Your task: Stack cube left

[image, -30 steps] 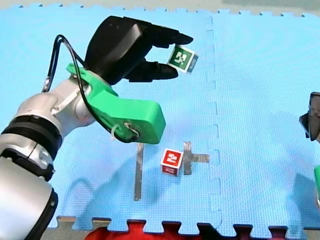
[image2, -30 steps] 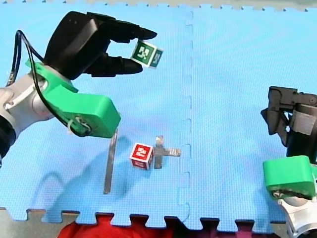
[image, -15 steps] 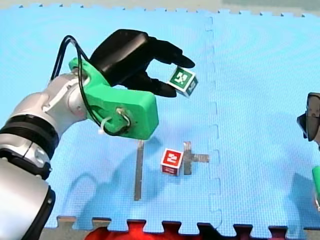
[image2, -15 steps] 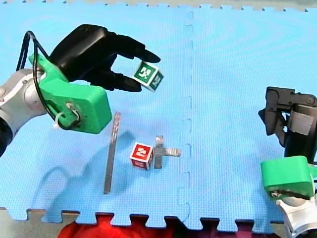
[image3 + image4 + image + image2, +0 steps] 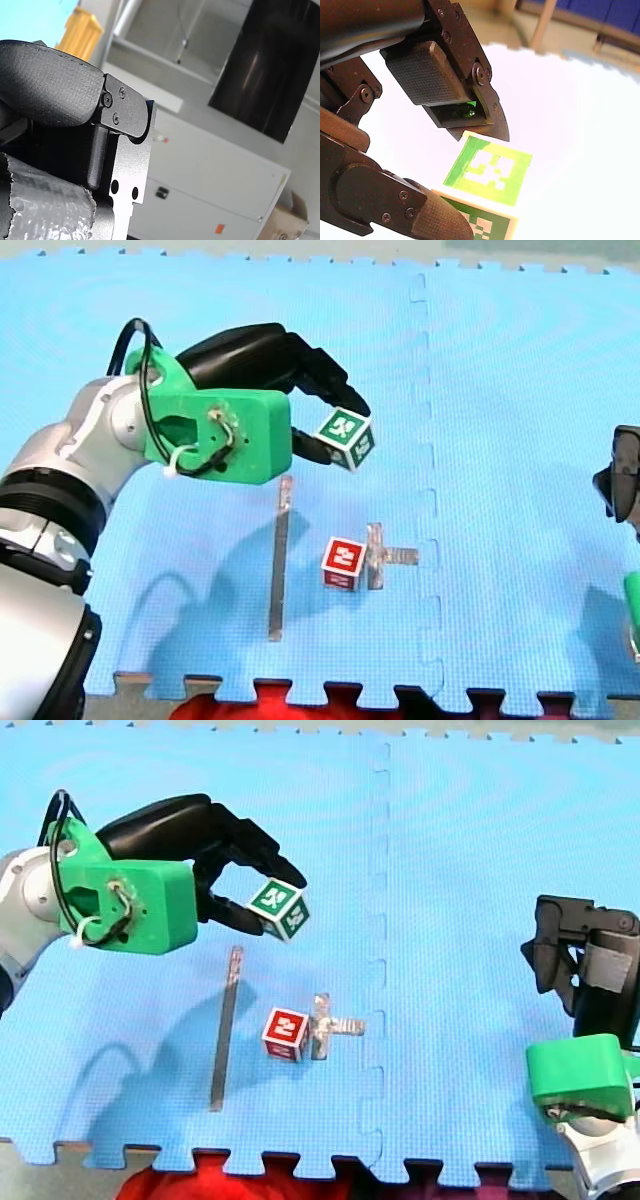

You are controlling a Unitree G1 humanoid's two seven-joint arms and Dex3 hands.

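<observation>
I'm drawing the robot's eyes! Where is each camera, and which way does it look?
First head view: on the head, looking down at the blue mat; left hand holds the green cube.
Second head view: same head, slightly aside, same scene; right hand at right.
First wrist view: on a wrist, facing a grey cabinet; a black finger shows.
Second wrist view: left wrist, facing its fingers on the green cube, shared with both head views.
</observation>
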